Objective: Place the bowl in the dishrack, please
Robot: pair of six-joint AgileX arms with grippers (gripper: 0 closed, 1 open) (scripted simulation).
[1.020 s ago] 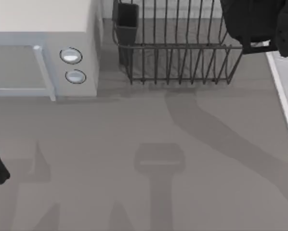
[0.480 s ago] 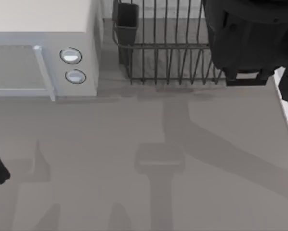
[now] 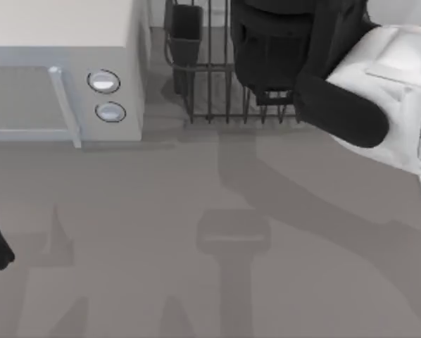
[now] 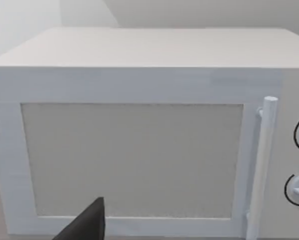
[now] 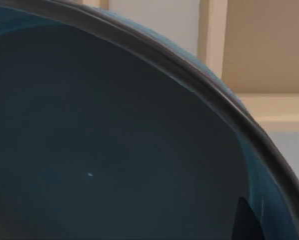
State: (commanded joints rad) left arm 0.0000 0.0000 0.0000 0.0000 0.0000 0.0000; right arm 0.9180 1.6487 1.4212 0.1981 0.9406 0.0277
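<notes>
Bowl carried over the rack

Close to the right wrist camera, one dark blue bowl (image 5: pixel 104 150) hangs over the one dishrack (image 3: pixel 210 91); the right gripper's hold is hidden. Next, I think, it lowers between the tines. One white microwave (image 3: pixel 63 63) stands left; the left arm waits at the tabletop's (image 3: pixel 196 246) left edge.

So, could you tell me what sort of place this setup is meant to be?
Probably a mock kitchen counter in simulation: a white microwave sits beside a dark wire dishrack on a grey table, and the right arm holds a dark blue bowl.
</notes>
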